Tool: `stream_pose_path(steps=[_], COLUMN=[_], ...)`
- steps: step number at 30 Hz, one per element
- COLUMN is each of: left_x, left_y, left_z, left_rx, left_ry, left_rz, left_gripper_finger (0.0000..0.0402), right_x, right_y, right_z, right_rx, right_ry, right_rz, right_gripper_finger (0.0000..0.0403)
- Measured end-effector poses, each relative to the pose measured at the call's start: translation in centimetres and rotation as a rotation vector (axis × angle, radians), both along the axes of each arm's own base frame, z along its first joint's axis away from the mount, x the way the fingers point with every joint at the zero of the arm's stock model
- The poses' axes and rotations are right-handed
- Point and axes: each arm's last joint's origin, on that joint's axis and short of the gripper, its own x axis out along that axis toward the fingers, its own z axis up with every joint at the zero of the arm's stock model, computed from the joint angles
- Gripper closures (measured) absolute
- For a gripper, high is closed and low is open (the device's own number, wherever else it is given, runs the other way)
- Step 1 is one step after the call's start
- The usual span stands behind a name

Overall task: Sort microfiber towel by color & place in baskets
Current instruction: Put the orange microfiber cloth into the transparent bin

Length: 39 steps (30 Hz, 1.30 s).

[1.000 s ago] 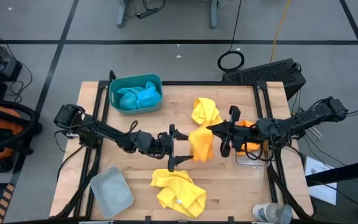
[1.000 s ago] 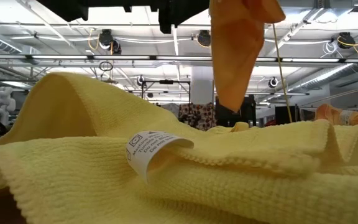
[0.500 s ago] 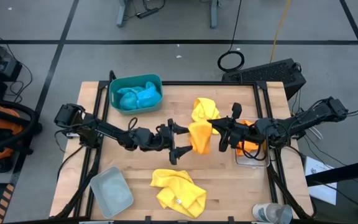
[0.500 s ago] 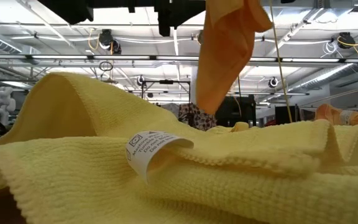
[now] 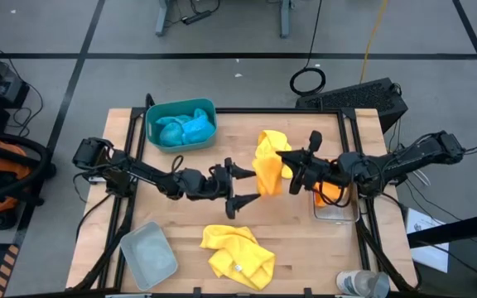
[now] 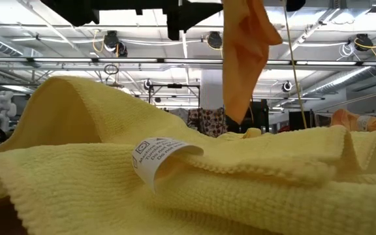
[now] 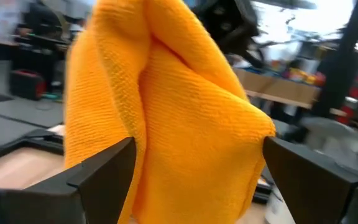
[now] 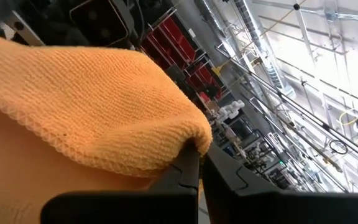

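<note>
An orange microfiber towel (image 5: 268, 175) hangs over the middle of the table from my right gripper (image 5: 286, 170), which is shut on it. My left gripper (image 5: 245, 187) is open on the towel's left side. In the left wrist view its two fingers stand on either side of the orange towel (image 7: 179, 112); I cannot tell whether they touch it. A yellow towel (image 5: 273, 142) lies on the table behind the orange one. Another yellow towel (image 5: 237, 252) lies near the front edge. The teal basket (image 5: 154, 116) holds blue towels (image 5: 185, 128). The clear basket (image 5: 335, 211) holds an orange towel (image 5: 330, 190). My right gripper pinches a folded top edge of the orange towel (image 8: 182, 140) between its two fingers. The fingers are about level and come from the table's right. The towel hangs slack below them (image 6: 243, 59), clear of the table.
A pale grey basket (image 5: 147, 252) sits at the front left. A clear plastic bottle (image 5: 363, 283) stands at the front right corner. The near yellow towel (image 6: 175, 183) fills the low view's foreground. Bare wood lies between the teal basket and the left arm.
My right gripper has turned at the wrist, and the hanging orange towel has swung a little toward the far edge. My left gripper has rolled slightly and stays open beside the towel.
</note>
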Motion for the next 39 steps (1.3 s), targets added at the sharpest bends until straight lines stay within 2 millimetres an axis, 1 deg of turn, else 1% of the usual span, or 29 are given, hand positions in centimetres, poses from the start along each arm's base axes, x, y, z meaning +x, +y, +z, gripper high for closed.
stream_pose_path(steps=[3, 7, 12, 16, 18, 20, 22, 26, 27, 28, 32, 39], left_x=[0.0, 0.0, 0.2, 0.4, 0.5, 0.5, 0.4, 0.3, 0.3, 0.3, 0.3, 0.3], left_y=[0.2, 0.6, 2.1, 3.0, 3.1, 3.0, 2.6, 2.1, 2.0, 2.0, 2.1, 2.5], left_z=[0.0, 0.1, 0.0, -0.1, -0.1, 0.2, 0.5, 0.9, 1.0, 1.0, 1.0, 1.0], left_rx=[0.002, -0.001, 0.007, 0.083, 0.120, 0.167, 0.209, 0.252, 0.251, 0.249, 0.270, 0.284], left_ry=[0.005, -0.005, 0.004, 0.021, 0.013, -0.017, -0.049, -0.091, -0.100, -0.105, -0.100, -0.094], left_rz=[0.058, 0.078, 0.137, 0.081, 0.003, -0.062, -0.095, -0.115, -0.116, -0.115, -0.108, -0.091], left_gripper_finger=[0.0045, 0.0045, 0.0045, 0.0051, 0.0075, 0.0120, 0.0182, 0.0335, 0.0366, 0.0381, 0.0381, 0.0389], right_x=[0.0, 0.0, 0.1, 0.1, 0.2, 0.1, 0.0, 0.0, -0.1, -0.1, -0.2, -1.0], right_y=[-0.2, -0.2, -0.1, 0.2, 0.3, 0.5, 0.8, 1.2, 1.2, 1.3, 2.1, 4.0], right_z=[0.0, 0.0, 0.0, 0.0, 0.0, 0.0, 0.1, 0.1, 0.2, 0.1, -0.2, -0.1], right_rx=[-0.005, 0.024, 0.085, 0.117, 0.131, 0.144, 0.163, 0.292, 0.327, 0.361, 0.456, 0.494], right_ry=[0.003, -0.004, -0.026, -0.034, -0.039, -0.047, -0.052, -0.089, -0.097, -0.099, -0.082, -0.065], right_rz=[-0.008, -0.006, 0.048, 0.139, 0.173, 0.181, 0.192, 0.221, 0.225, 0.230, 0.262, 0.361], right_gripper_finger=[0.0402, 0.0402, 0.0403, 0.0403, 0.0403, 0.0403, 0.0403, 0.0403, 0.0401, 0.0398, 0.0368, 0.0291])
